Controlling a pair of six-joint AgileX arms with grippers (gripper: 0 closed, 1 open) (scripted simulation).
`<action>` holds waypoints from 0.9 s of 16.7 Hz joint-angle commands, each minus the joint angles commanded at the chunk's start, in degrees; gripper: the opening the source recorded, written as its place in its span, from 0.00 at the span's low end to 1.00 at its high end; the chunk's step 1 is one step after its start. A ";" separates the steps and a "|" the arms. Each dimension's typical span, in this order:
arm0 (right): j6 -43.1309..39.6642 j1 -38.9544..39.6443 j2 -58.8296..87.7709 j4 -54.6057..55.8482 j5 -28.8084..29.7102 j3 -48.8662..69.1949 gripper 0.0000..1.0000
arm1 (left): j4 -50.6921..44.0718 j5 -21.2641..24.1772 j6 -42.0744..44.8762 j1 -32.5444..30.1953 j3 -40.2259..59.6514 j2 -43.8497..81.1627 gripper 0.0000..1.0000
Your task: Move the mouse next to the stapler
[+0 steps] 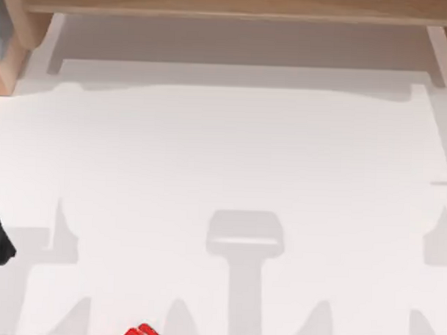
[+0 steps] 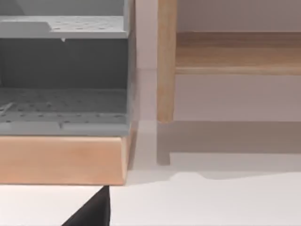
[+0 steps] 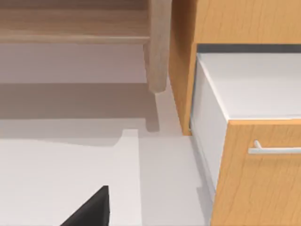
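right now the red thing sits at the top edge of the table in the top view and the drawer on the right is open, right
Not quite. The red object sits at the bottom edge of the top view, not the top. The rest holds: the right wrist view shows the drawer pulled open from its wooden cabinet.

Overhead camera, two low wrist cameras

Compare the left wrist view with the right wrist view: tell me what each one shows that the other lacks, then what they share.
Left wrist view alone: a grey perforated shelf unit standing on a wooden block.

Right wrist view alone: a wooden cabinet with a metal drawer handle and a white drawer body pulled out above it.

Both: the white table, a pale wooden post holding a wooden shelf behind it, and a dark wedge at the lower edge.
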 joint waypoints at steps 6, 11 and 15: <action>-4.11 -8.44 31.24 -18.62 0.52 30.95 1.00 | 0.00 0.00 0.00 0.00 0.00 0.00 1.00; -9.50 -14.33 60.92 -35.55 1.22 60.10 1.00 | 0.00 0.00 0.00 0.00 0.00 0.00 1.00; -14.66 -17.09 84.12 -47.50 1.82 81.91 1.00 | 0.00 0.00 0.00 0.00 0.00 0.00 1.00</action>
